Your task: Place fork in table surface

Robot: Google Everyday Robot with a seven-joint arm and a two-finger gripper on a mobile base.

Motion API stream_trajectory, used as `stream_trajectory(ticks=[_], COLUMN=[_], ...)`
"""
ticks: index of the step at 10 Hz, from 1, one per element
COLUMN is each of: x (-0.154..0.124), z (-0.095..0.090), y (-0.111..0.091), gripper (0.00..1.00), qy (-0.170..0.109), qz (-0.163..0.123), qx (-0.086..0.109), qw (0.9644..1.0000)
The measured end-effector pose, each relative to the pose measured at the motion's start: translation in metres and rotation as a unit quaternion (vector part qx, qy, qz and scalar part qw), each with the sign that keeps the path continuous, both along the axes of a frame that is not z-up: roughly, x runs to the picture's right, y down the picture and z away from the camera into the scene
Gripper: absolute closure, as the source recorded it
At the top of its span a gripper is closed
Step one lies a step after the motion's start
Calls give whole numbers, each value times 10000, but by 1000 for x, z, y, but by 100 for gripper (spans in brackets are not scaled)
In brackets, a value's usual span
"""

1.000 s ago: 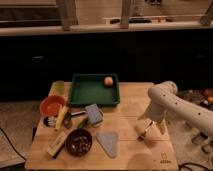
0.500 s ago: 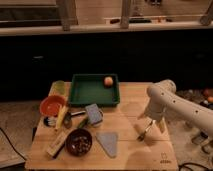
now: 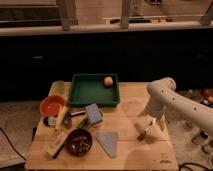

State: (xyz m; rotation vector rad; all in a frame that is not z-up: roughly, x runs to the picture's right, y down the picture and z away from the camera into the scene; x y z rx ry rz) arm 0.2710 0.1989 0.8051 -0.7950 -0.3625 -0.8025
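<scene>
I see gripper (image 3: 152, 122) low over right part of table surface (image 3: 130, 107). Fork (image 3: 143, 133) slants just below it, lower tip at wood. Grip state: cannot tell. Small dark corner logo (image 3: 163, 161) (unreadable for me). Green tray (image 3: 94, 90) well apart.

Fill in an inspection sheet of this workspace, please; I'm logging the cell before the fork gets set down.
Surface: light wooden table, plank seams, logo near right corner.
Job's things: fork, slim, tilted, at the gripper's tip, low by the table.
Clutter: green tray holding an orange fruit; orange bowl; sponge; dark bowl; grey cloth.
Grippers: gripper over the table's right side, pointing down.
Cables: possibly a cable on the floor, left.
Surroundings: dark cabinets behind.
</scene>
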Motion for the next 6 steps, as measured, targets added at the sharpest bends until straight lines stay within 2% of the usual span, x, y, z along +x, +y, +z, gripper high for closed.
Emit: stream_trajectory(ticks=[6], x=[1], z=[0], y=[0], gripper=[20], qy=[4], qz=[0], qx=[-3], qw=[10000])
